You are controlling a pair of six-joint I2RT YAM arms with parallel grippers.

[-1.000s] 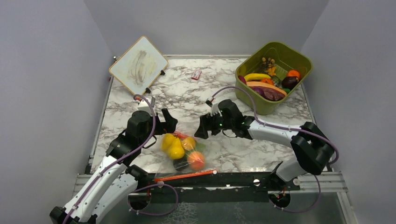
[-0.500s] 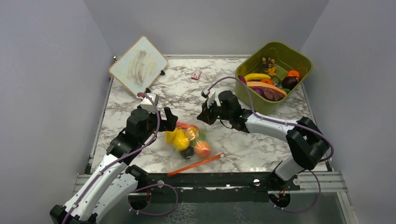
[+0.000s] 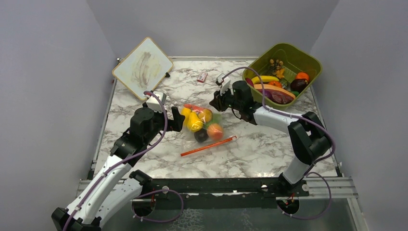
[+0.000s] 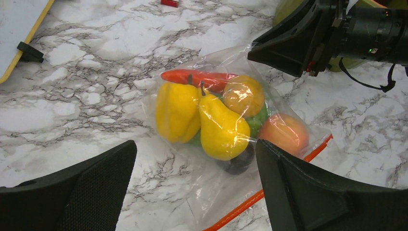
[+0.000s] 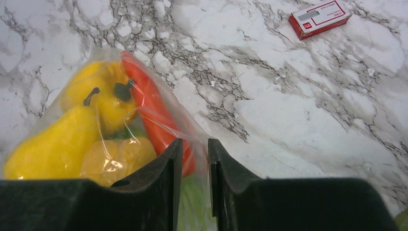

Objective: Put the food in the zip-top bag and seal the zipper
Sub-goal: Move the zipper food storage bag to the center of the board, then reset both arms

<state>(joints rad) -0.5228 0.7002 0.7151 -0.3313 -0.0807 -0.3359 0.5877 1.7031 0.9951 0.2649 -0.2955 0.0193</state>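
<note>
The bag (image 3: 217, 138) lies flat near the middle of the marble table (image 3: 269, 149), between the two grippers. Its toy food (image 3: 195, 121) is bunched together inside: a yellow pepper (image 4: 177, 111), a yellow pear (image 4: 222, 127), a red chili (image 4: 199, 78), an orange (image 4: 244, 95), a peach-coloured fruit (image 4: 284, 132), something green (image 4: 258, 121) and a dark piece (image 4: 238, 162) under the pear. The zipper (image 3: 208, 146) runs straight along the bag's 5 o'clock edge, on the side away from both grippers and touched by neither.

The right gripper (image 3: 214, 104) is at the bag's 1 o'clock corner. In its wrist view the two fingers (image 5: 169, 166) stand a little apart and are opening, and a fold of the clear film next to the chili shows in the gap between them.

The left gripper (image 3: 179, 120) is at the bag's 9 o'clock side, just beside it. Its fingers are spread wide and hold nothing. In its wrist view the food sits ahead of the gap, toward 12 o'clock, and the plastic reaches down between the fingers; whether they touch it cannot be told.

A green tub (image 3: 263, 109) with more toy food stands at 2 o'clock from the bag. A small red-and-white packet (image 3: 202, 77) lies at 12 o'clock, and a whiteboard (image 3: 142, 66) leans at 10 o'clock, all well apart from the bag.
</note>
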